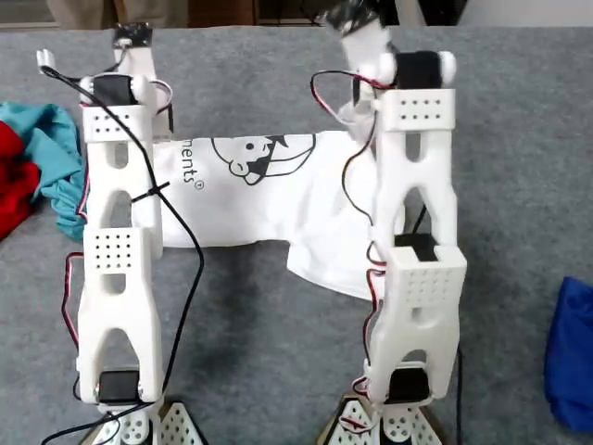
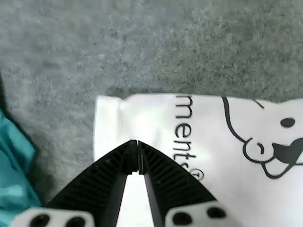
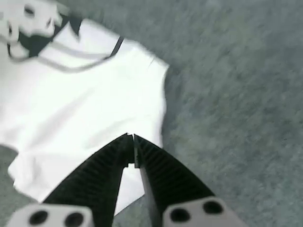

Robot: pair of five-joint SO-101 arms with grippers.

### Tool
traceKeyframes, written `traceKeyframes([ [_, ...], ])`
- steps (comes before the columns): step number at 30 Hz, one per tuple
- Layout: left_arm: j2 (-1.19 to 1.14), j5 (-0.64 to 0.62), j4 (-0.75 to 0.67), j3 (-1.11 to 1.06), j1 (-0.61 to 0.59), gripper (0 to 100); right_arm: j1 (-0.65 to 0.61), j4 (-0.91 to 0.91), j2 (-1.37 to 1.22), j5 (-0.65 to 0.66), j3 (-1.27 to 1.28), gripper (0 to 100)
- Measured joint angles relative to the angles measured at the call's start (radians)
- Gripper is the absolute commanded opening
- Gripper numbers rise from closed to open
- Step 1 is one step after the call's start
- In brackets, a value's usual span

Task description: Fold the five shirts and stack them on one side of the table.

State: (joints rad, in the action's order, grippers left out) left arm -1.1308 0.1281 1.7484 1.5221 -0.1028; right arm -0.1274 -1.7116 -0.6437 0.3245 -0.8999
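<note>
Grey counter [image 1: 278, 352], white shirt [image 1: 278, 209] folded in half mid-counter. Blue shirt [image 1: 573, 352] at 4 o'clock. Teal shirt [image 1: 56, 158] and red shirt [image 1: 9, 181] are bunched touching at 9 o'clock. Left jaws and right jaws are both closed tip to tip, over white fabric.

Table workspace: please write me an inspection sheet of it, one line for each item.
Surface: grey table, felt-like.
Job's things: white shirt folded in half, print up, between the arms; teal garment and red garment heaped at one edge; blue garment at the opposite edge.
Clutter: nothing seen.
Grippers: left pincer shut, tips over the white shirt's edge; right pincer shut, tips over the shirt; pinching cloth or not, cannot tell.
Cables: black cable hangs along the left arm; red wires loop at the right arm.
Surroundings: unclear shapes beyond the far edge.
</note>
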Motion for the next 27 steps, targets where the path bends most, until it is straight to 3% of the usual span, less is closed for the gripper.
traceKeyframes([
  [6,0.002,-0.015,0.000,-0.149,0.057,2,-0.012,0.186,0.000,0.003,0.290,0.5],
  [13,0.000,-0.011,0.000,-0.232,0.057,2,-0.011,0.336,-0.135,0.008,0.344,0.5],
  [27,-0.167,0.094,-0.023,-0.061,-0.025,2,0.025,0.308,-0.230,0.012,0.233,0.5],
])
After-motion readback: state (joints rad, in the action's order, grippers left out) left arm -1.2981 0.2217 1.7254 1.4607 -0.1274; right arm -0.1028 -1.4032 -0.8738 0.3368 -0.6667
